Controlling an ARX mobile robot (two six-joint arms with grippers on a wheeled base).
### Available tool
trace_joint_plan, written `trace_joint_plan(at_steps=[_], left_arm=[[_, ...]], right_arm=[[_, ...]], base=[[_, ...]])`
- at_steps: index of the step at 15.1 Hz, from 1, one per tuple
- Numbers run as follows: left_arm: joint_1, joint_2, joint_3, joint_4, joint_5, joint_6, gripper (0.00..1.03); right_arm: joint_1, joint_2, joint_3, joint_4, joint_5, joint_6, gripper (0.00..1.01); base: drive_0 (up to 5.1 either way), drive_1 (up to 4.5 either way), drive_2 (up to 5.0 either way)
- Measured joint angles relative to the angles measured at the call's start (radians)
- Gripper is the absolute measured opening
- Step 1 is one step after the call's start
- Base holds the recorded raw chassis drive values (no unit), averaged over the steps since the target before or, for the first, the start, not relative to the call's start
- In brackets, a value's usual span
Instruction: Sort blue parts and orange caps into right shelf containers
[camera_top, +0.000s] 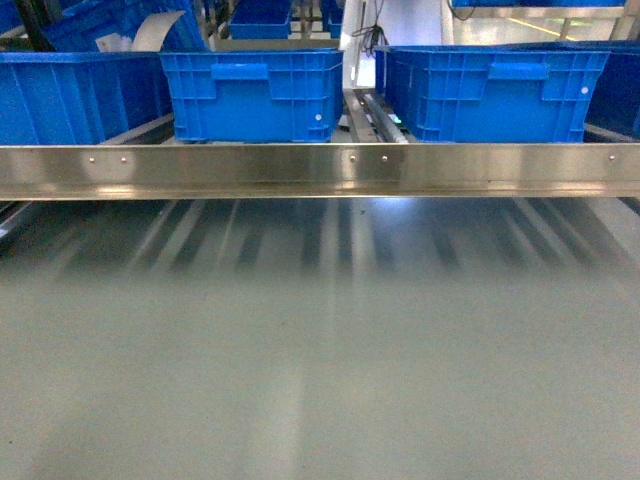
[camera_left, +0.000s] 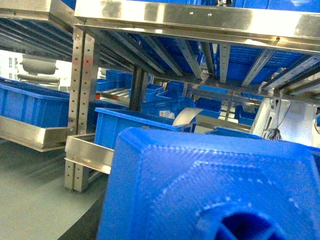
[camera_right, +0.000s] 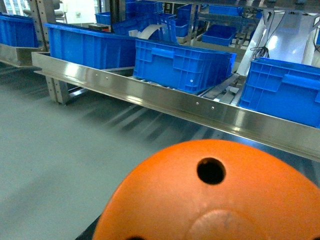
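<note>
Although neither gripper's jaws are seen, an orange cap and a blue part fill the wrist views; either could be knocked against the shelf rail before reaching the crates.

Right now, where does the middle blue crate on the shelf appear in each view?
Head: middle blue crate, upper centre-left, behind the steel front rail.
Left wrist: crate, probably the same, right of centre, mostly hidden behind the blue part.
Right wrist: crate, upper centre, behind the rail.
Shared landmark: the white curved sheet behind it.
</note>
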Motion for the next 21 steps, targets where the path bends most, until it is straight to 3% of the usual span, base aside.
trace_joint_plan(at_steps=[21], left_arm=[[0.0,0.0,0.0,0.0,0.0,0.0,0.46]], right_arm=[[0.0,0.0,0.0,0.0,0.0,0.0,0.43]], base=[[0.0,0.0,0.0]])
